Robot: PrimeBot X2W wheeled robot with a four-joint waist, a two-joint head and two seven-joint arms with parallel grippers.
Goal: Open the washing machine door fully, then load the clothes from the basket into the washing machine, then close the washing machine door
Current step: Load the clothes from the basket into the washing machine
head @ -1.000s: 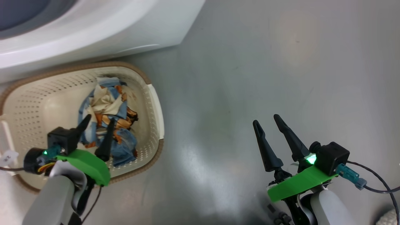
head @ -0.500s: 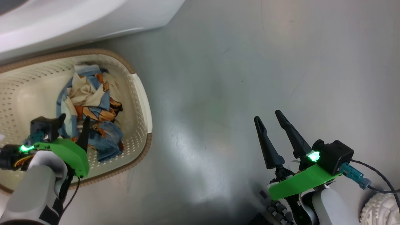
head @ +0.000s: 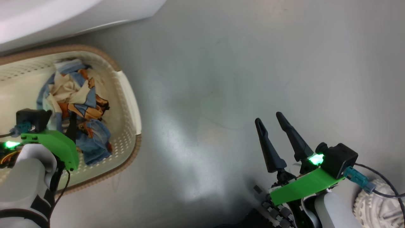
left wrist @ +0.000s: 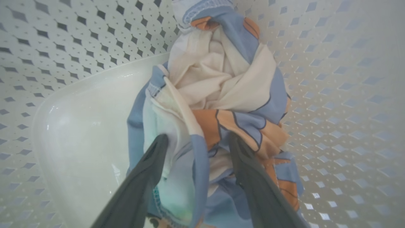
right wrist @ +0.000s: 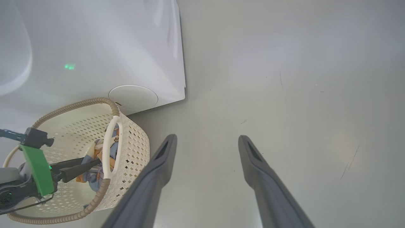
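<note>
You're on the loading step. On the left, your left gripper sits jaws-wide in the basket, straddling the clothes. Next up, I'd say: pinch that bundle. The right gripper hangs open over the floor.

Head downward, left wrist close — basket shared

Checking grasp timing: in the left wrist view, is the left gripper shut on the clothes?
No: the left gripper stands open, fingers either side of a fold of the clothes.
</note>
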